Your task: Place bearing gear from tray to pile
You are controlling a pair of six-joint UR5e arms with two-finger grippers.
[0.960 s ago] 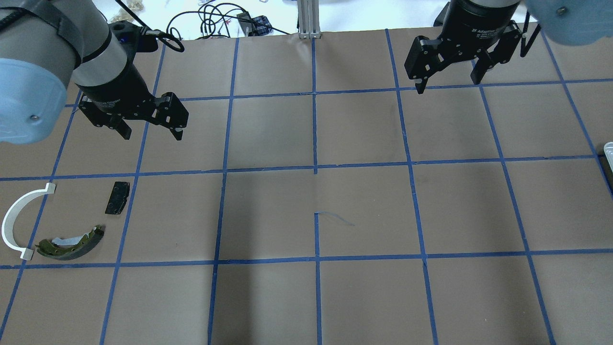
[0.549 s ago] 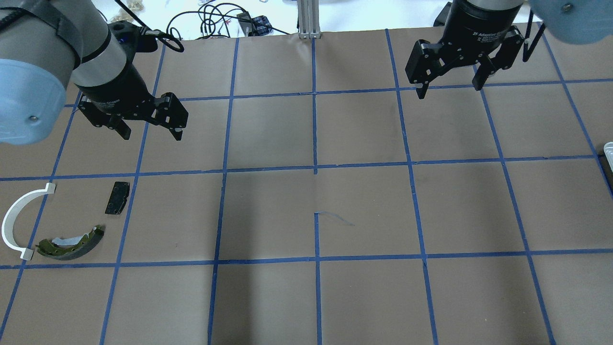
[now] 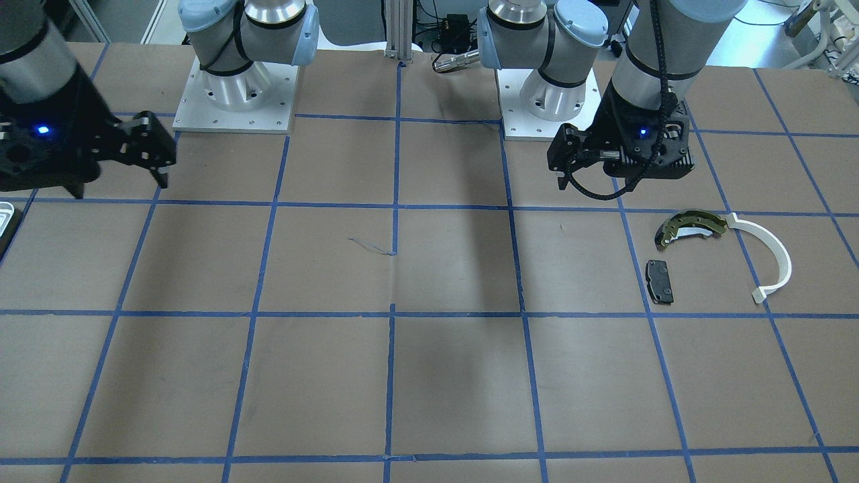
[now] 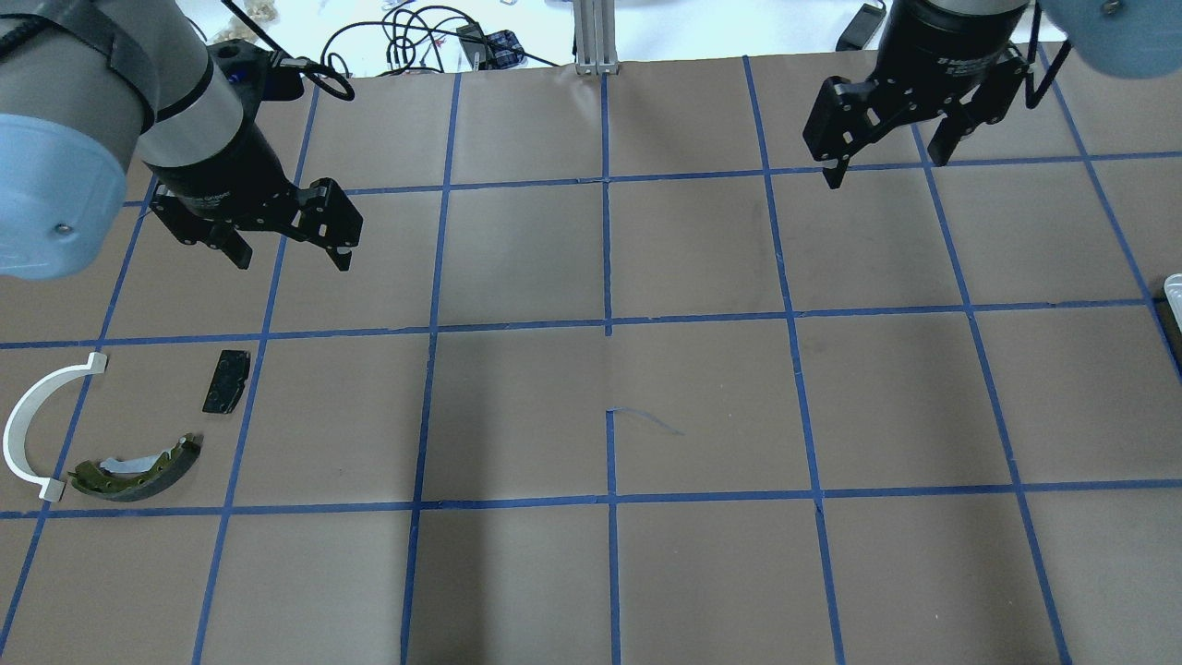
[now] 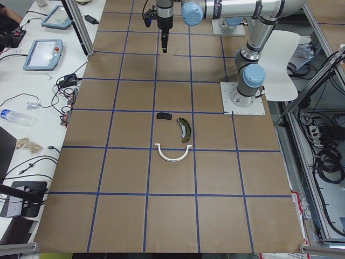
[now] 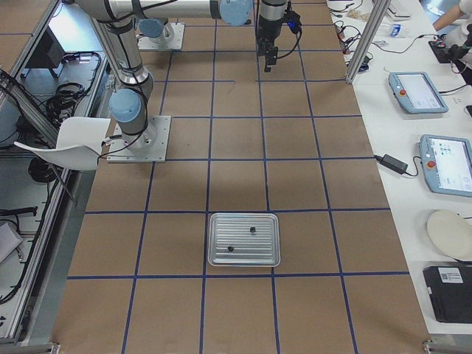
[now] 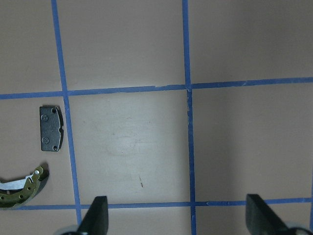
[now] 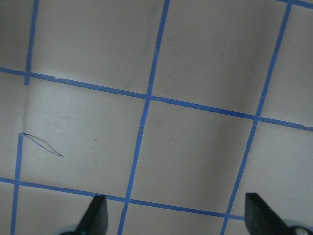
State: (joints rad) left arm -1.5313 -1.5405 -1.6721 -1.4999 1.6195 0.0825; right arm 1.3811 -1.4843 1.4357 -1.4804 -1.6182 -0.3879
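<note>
The silver tray shows whole in the exterior right view, with two small dark round parts on it, one at the far side and one nearer. Only the tray's edge shows overhead, at the far right. The pile lies at the left: an olive brake shoe, a white arc strip and a black pad. My left gripper is open and empty, above and behind the pad. My right gripper is open and empty at the back right, far from the tray.
The brown table has a blue tape grid. Cables lie beyond its back edge. Both arm bases stand at the robot's side. In the left wrist view the pad and the shoe's end lie at the left.
My right gripper has shifted to the right in the overhead view, still open. The left gripper and the pile have not moved.
</note>
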